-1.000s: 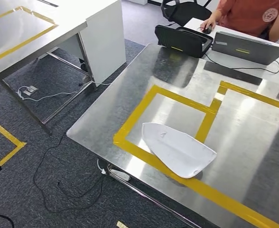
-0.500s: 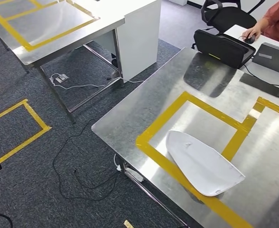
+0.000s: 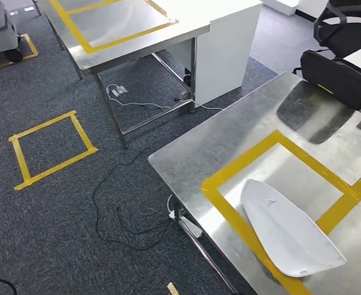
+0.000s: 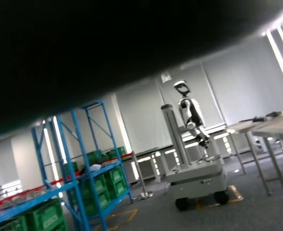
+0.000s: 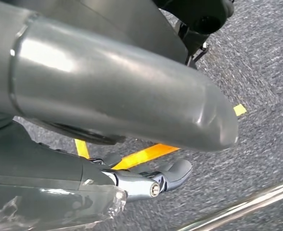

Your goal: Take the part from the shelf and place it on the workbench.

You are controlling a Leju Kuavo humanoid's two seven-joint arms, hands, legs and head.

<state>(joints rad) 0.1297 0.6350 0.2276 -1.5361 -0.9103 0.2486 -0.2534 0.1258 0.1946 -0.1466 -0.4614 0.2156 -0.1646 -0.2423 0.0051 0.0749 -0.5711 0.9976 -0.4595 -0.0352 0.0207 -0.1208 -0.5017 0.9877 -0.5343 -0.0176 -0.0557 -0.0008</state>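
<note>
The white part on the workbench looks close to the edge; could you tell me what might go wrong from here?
1. The white part lies across the yellow tape near the edge of the workbench, so a bump as the robot turns might push it off.
2. Loose cables trail on the carpet beside the bench, and a step there could snag them.

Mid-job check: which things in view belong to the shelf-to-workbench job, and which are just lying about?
Job:
white part, lying on the workbench across the yellow tape
blue shelf holding green bins

Lying about:
black bag
black cable on the carpet
power strip
second steel table
another robot on a wheeled base
</note>
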